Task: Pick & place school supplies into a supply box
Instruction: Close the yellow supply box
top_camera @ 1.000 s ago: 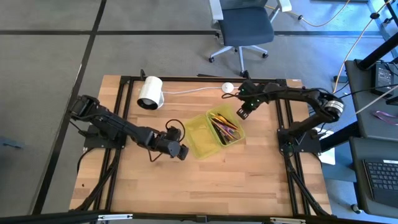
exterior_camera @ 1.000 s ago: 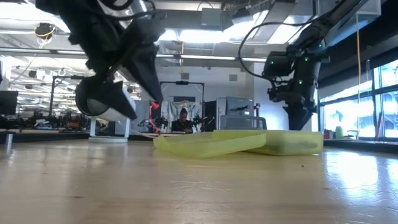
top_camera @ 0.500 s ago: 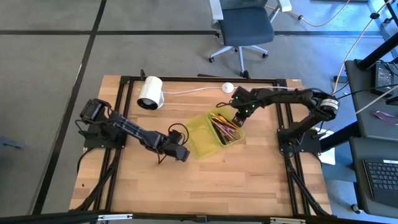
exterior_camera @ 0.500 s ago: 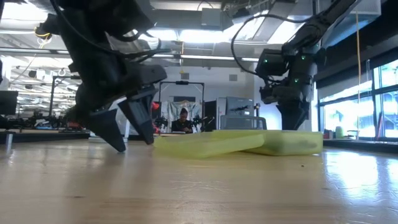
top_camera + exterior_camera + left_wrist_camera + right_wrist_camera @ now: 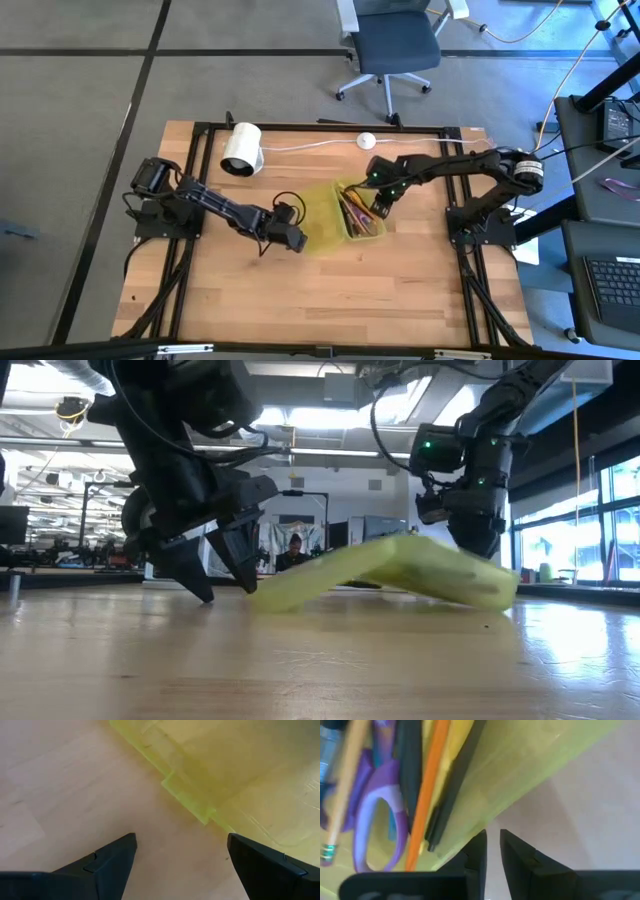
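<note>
The translucent yellow-green supply box [image 5: 352, 232] stands mid-table. Its open lid [image 5: 317, 216] is spread toward the table's left. The school supplies lie inside: purple-handled scissors [image 5: 375, 815], an orange pencil [image 5: 427, 785], and black and yellow pens. In the low view the box [image 5: 450, 575] and lid [image 5: 320, 575] form a ridge, raised where they join, with their outer edges on the table. My right gripper [image 5: 378, 207] is shut at the box's right side. My left gripper [image 5: 298, 240] stands open, low over the table, just short of the lid's latch tab [image 5: 187, 800]. My right gripper pushes with its shut fingers [image 5: 479, 851] against the outer face of the box's right-hand long wall [image 5: 520, 780]. It points steeply down, coming from the table's right. The box is tipped, its lid side lifted and its right lower edge [image 5: 495, 598] on the table.
A white lamp stands at the far left. A small white puck [image 5: 366, 141] on a cable sits at the far edge. Black frame rails [image 5: 452, 200] run along both table sides. Bare wood [image 5: 340, 290] fills the near half.
My right gripper has swung from the far right toward the table's left and near side, against the box. The box has turned and shifted left, and its joint with the lid has risen off the table. My left gripper has dropped toward the table and moved closer to the lid.
</note>
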Tool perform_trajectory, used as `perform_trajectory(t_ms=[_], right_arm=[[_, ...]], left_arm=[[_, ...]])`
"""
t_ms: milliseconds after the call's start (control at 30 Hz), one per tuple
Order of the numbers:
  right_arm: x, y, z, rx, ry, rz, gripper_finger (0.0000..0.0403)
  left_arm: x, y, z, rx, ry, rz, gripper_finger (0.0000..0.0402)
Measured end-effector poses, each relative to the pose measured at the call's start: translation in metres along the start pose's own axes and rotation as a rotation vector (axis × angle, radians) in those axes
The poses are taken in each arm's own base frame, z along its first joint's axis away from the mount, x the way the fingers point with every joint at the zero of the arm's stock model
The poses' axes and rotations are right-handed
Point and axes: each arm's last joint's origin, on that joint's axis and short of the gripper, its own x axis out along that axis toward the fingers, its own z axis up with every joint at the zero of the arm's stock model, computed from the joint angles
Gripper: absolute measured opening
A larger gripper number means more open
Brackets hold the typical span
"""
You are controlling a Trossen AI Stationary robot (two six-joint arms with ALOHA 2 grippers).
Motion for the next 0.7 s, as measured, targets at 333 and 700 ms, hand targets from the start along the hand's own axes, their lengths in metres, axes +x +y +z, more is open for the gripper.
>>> perform_trajectory(t_ms=[333, 700], right_arm=[[0.005, 0.036, -0.015, -0.063, 0.063, 0.032, 0.0058], [0.008, 0.067, -0.025, -0.087, 0.044, 0.082, 0.0058]], left_arm=[[-0.011, 0.006, -0.003, 0.064, 0.122, 0.011, 0.0311], [-0.034, 0.025, -0.006, 0.1, 0.278, 0.119, 0.0311]])
